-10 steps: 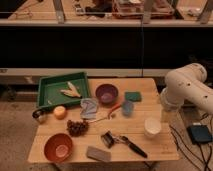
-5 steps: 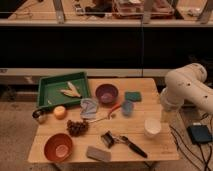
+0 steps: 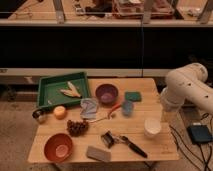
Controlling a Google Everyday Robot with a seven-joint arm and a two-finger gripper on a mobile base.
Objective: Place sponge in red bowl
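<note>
The teal-green sponge (image 3: 133, 96) lies flat at the back right of the wooden table (image 3: 150, 150), just right of the purple bowl (image 3: 107, 93). At the front left corner stands the red bowl (image 3: 58, 147), with nothing in it. My white arm (image 3: 187, 90) is folded beside the table's right edge. The gripper (image 3: 168, 113) hangs high above the table at that edge, open and holding nothing, well right of the sponge and far from the red bowl.
A green tray (image 3: 50, 95) holding a yellowish item sits back left. Between sponge and bowl lie a light-blue cup (image 3: 127, 107), a pale cloth (image 3: 90, 107), grapes (image 3: 77, 127), an orange (image 3: 60, 112), a black-handled tool (image 3: 122, 141) and a grey block (image 3: 98, 154). A white cup (image 3: 152, 127) stands near the gripper.
</note>
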